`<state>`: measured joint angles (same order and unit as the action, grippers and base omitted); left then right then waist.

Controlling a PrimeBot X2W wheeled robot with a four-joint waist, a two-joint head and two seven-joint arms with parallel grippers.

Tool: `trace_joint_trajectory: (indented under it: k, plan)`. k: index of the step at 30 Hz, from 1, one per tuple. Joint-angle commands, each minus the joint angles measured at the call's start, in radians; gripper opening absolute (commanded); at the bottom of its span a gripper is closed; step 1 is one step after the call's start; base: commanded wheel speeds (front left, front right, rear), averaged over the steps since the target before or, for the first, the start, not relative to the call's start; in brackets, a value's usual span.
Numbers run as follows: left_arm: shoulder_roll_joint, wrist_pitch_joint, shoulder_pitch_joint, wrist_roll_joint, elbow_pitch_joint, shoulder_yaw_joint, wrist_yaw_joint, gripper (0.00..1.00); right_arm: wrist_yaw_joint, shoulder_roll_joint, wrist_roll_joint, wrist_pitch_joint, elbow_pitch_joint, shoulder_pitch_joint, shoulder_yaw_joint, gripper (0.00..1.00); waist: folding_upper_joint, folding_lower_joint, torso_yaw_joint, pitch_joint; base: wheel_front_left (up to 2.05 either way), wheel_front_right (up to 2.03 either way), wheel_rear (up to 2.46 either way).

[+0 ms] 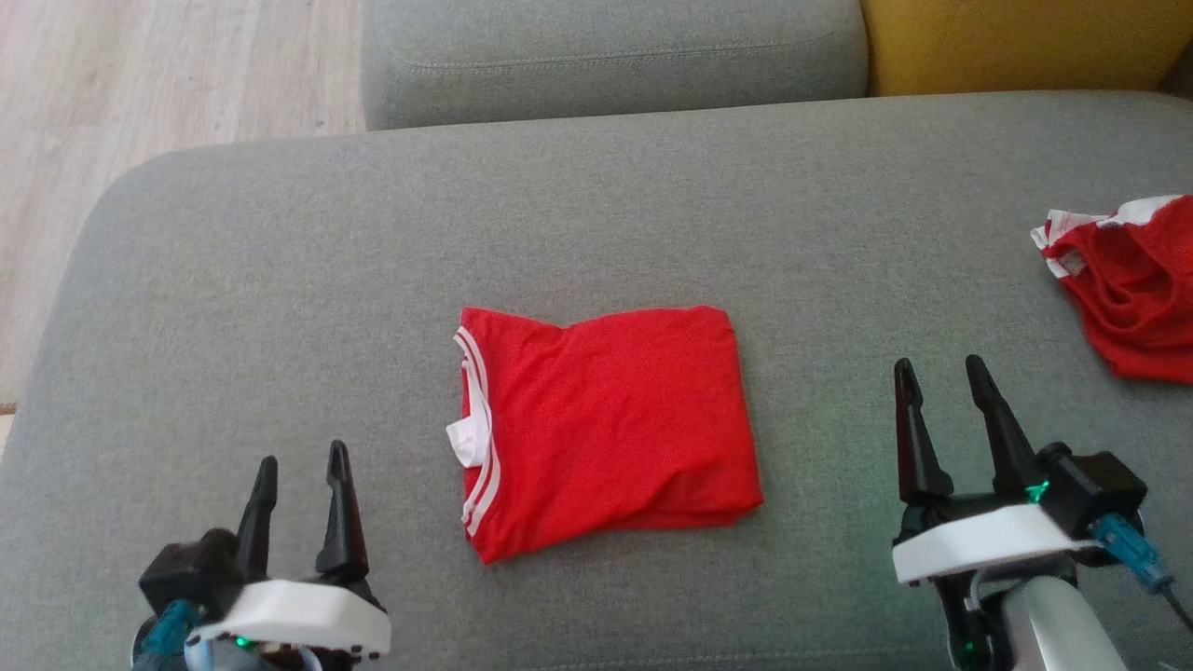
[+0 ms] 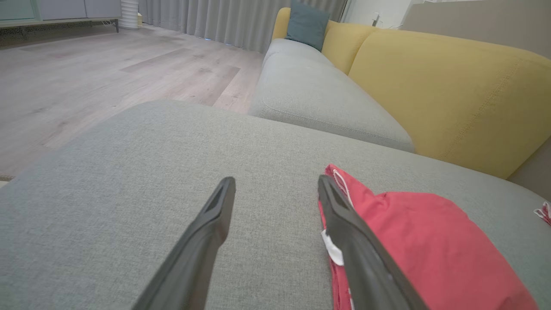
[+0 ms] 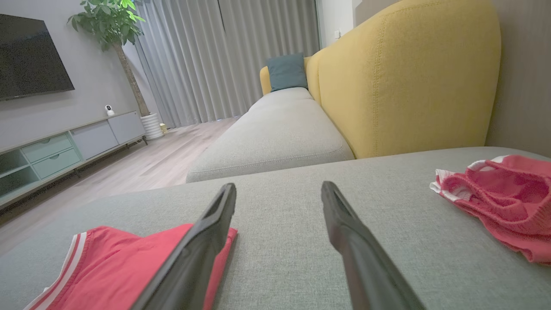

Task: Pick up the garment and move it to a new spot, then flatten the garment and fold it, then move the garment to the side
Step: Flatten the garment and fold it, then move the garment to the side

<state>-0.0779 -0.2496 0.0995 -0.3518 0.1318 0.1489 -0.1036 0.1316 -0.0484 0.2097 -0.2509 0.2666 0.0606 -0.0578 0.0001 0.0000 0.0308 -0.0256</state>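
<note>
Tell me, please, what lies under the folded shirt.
The shirt rests on the grey cushion, which shows all round it. The patch beneath it and its inner layers are covered.

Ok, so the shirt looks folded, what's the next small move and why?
Probably slide the open right gripper toward the right edge of the shirt to grasp it: it lies folded on the cushion, untouched, and only moving it aside seems left.

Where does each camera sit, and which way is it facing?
Head view: head, looking down at the folded shirt on the cushion; left gripper and right gripper show.
Left wrist view: left wrist, along its fingers toward the yellow sofa.
Right wrist view: right wrist, its fingers aimed at the curtains.
All three share the shirt.
</note>
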Motion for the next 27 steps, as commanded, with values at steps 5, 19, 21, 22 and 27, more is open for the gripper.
trace_joint_trajectory:
  k: [5,19,21,22,27]
  plan:
    - [0.015,-0.012,-0.024,0.021,-0.029,-0.044,0.018,1.0,-0.001,-0.002,-0.003,-0.011,-0.033,0.014,-0.031,1.0,-0.0001,0.0,0.0,0.0,0.0,0.0,0.0]
    - [0.025,-0.012,-0.022,0.039,-0.036,-0.063,0.036,1.0,-0.001,-0.002,-0.01,-0.011,-0.026,0.019,-0.038,1.0,-0.0001,0.0,-0.001,-0.006,0.0,0.0,0.0]
    - [0.026,-0.012,-0.023,0.041,-0.038,-0.065,0.037,1.0,-0.001,-0.002,-0.012,-0.011,-0.025,0.022,-0.039,1.0,-0.0001,0.0,-0.002,-0.009,0.0,0.0,0.0]
    - [0.026,-0.012,-0.024,0.041,-0.039,-0.065,0.037,1.0,-0.001,-0.002,-0.012,-0.011,-0.024,0.023,-0.039,1.0,-0.0001,0.0,-0.002,-0.01,0.0,0.0,0.0]
    - [0.027,-0.012,-0.031,0.045,-0.049,-0.064,0.037,1.0,-0.001,-0.002,-0.015,0.0,-0.019,0.044,-0.034,1.0,-0.0001,0.0,-0.007,-0.022,0.0,0.0,0.0]
